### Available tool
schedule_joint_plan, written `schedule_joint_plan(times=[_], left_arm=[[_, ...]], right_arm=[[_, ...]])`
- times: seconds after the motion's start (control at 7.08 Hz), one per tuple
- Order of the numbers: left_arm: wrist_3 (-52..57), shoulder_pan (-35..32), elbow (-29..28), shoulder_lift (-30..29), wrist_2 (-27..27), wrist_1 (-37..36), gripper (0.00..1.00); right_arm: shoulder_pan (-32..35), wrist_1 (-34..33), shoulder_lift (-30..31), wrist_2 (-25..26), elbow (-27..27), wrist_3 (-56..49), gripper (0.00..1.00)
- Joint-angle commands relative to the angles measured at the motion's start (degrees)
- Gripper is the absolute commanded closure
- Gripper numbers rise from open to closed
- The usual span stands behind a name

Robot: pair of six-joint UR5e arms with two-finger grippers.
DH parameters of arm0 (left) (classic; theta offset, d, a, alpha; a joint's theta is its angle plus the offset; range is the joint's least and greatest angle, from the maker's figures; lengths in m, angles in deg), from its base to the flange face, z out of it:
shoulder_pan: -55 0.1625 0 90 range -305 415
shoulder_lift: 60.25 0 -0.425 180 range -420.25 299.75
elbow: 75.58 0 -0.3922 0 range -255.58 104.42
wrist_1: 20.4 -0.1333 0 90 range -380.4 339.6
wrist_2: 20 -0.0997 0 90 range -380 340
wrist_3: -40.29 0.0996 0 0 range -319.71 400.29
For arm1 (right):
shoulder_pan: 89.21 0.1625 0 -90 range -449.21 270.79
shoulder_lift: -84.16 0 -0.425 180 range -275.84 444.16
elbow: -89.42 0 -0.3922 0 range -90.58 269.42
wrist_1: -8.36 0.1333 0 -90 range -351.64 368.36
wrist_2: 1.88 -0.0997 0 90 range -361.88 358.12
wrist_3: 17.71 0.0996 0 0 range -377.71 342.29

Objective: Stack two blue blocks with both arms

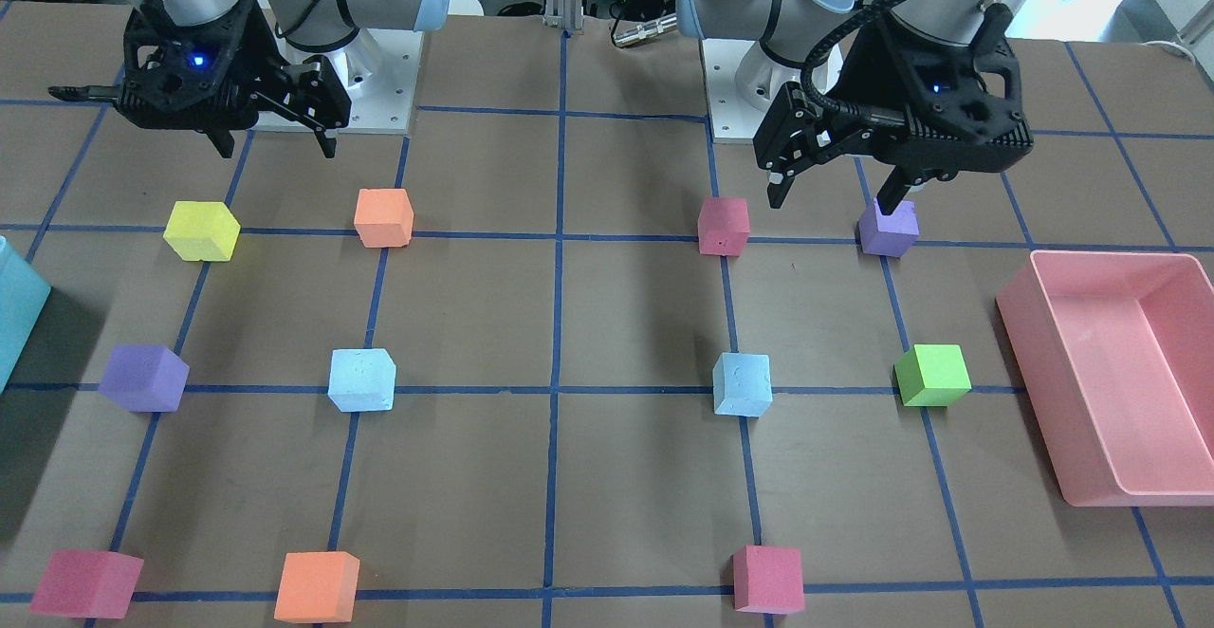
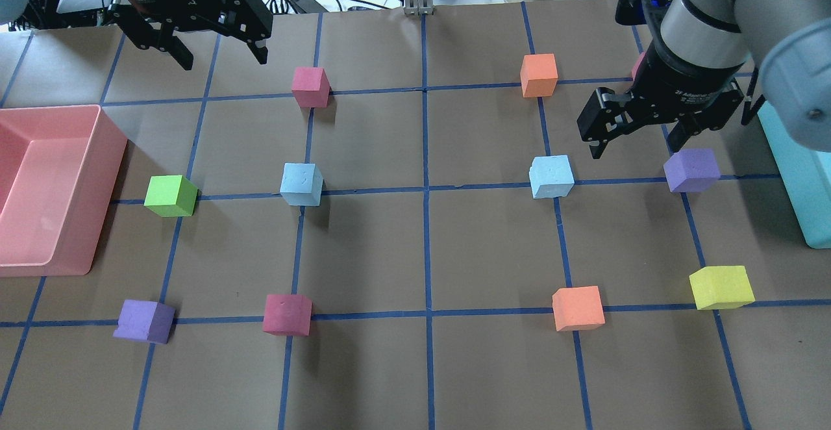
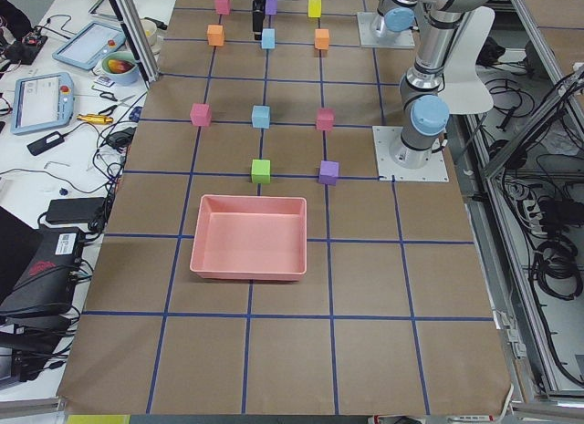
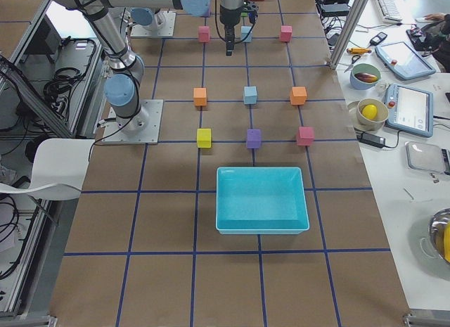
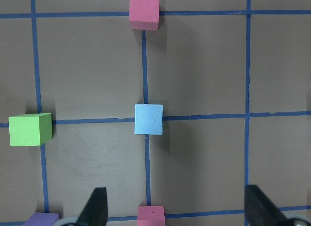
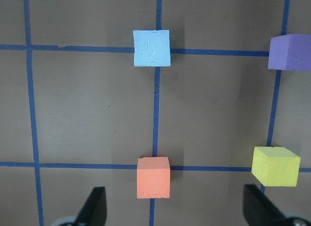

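Two pale blue blocks sit apart on the table's middle row. One point(image 1: 742, 384) is on my left side point(image 2: 301, 184) and shows centred in the left wrist view point(image 5: 148, 119). The other point(image 1: 361, 379) is on my right side point(image 2: 551, 176) and shows at the top of the right wrist view point(image 6: 151, 47). My left gripper point(image 1: 830, 196) point(image 2: 225, 61) hangs high over the table, open and empty. My right gripper point(image 1: 275, 149) point(image 2: 635, 151) also hangs high, open and empty. Neither touches a block.
A pink bin point(image 2: 104, 183) stands at my far left and a teal bin point(image 2: 798, 183) at my far right. Purple point(image 2: 692, 170), green point(image 2: 171, 195), yellow point(image 2: 720, 287), orange point(image 2: 578, 308) and pink point(image 2: 286, 314) cubes sit on the blue tape grid around the blue blocks.
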Motion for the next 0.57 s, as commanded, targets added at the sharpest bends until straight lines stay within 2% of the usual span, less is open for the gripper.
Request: schedule_joint_plan(times=[0.0, 0.42], left_arm=[[0.1, 0.0, 0.0, 0.0, 0.0, 0.0, 0.0], [0.0, 0.0, 0.0, 0.0, 0.0, 0.0, 0.0]], right_arm=[[0.0, 0.0, -0.1, 0.0, 0.1, 0.0, 0.0], [-0.1, -0.6, -0.9, 0.0, 0.6, -0.1, 0.0]])
